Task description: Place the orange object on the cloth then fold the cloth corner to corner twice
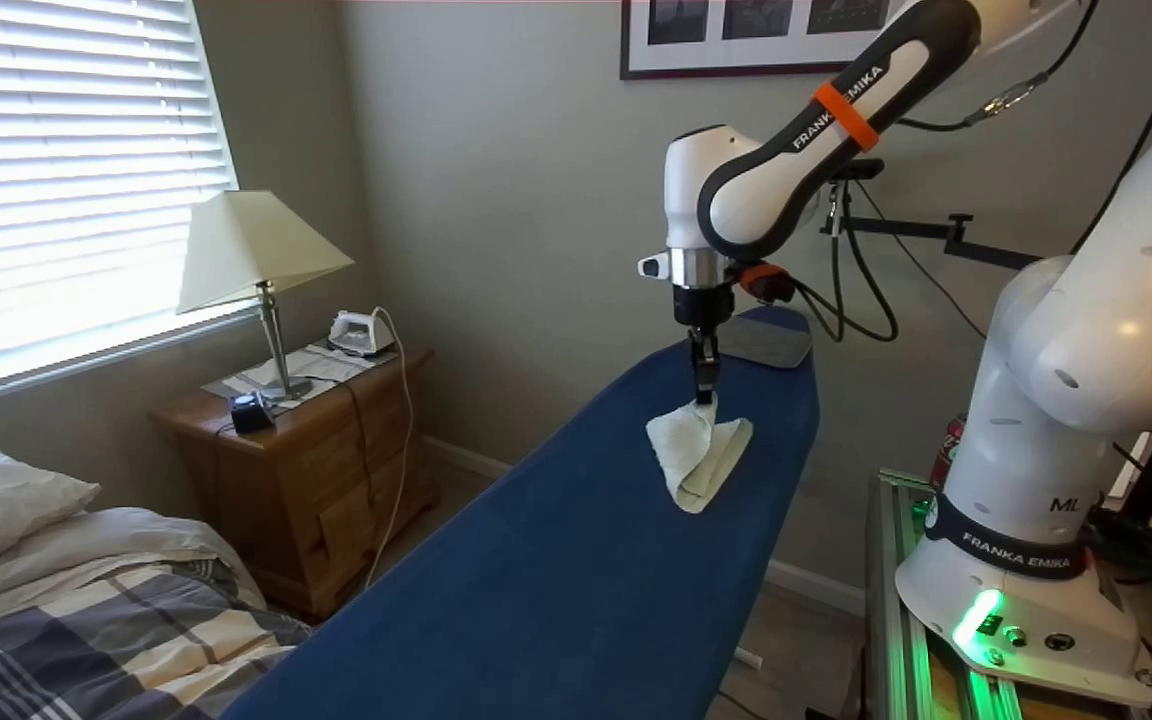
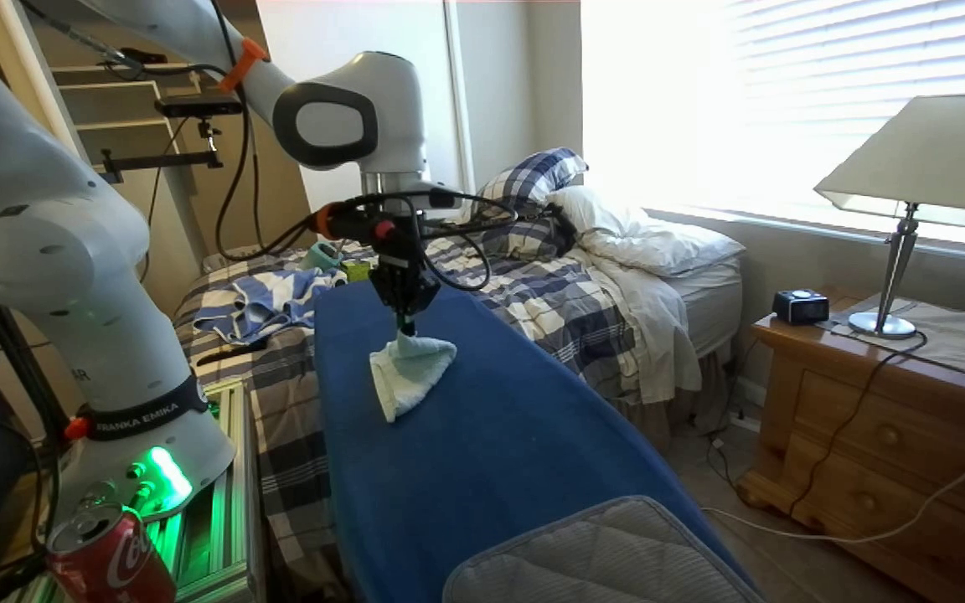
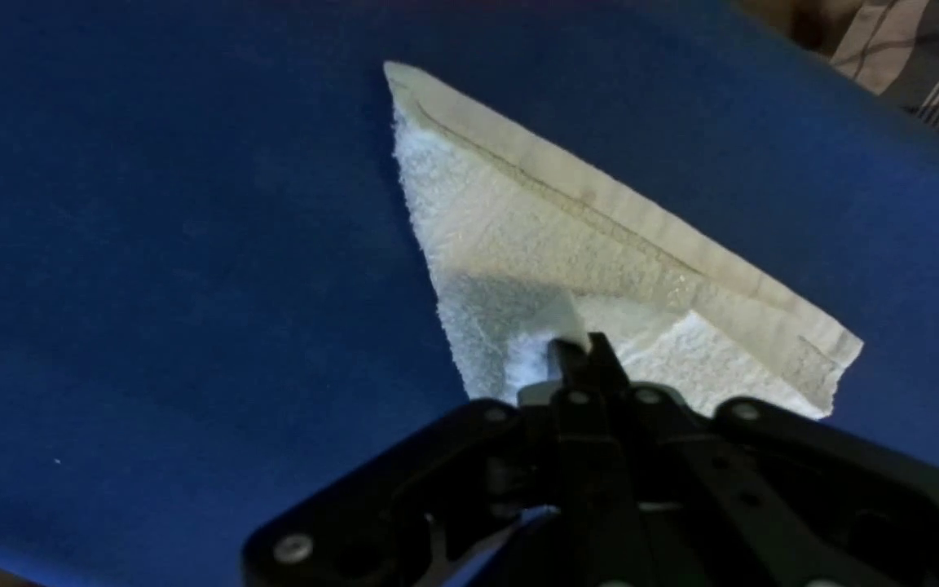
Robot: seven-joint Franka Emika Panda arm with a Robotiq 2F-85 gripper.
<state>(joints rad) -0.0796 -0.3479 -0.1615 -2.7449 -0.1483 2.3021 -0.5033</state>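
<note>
Cloth under gripper: in an exterior view the pale cloth (image 1: 674, 440) lies on the blue ironing board (image 1: 556, 590), below the gripper (image 1: 704, 396); a raised bit meets the jaws, the rest spreads toward the camera and ends in a blunt point.
Arm pose: same view, the arm (image 1: 821, 145) slopes down from upper right and bends at the wrist, gripper pointing straight down; robot base (image 1: 1026, 610) beside the board.
Peak of cloth: in an exterior view the cloth (image 2: 407, 381) draws up to a small peak at the gripper (image 2: 405, 325); its body rests on the board, well apart from the grey pad (image 2: 600, 553).
Hem and jaws: in the wrist view the hem (image 3: 624, 218) gives the long axis, upper left to lower right; the jaws stand over the cloth, below the hem in this picture, not on it.
Jaw state: together, clamped on a tuft of cloth, as far as the wrist view shows.
Orange object: not made out in any view; whether the folds cover it, cannot tell.
Next move (judgement): a fold seems in hand, turning on where the pinched tuft goes relative to the hem; which corner it is, cannot tell. Straight lift would likely drag the whole cloth.
</note>
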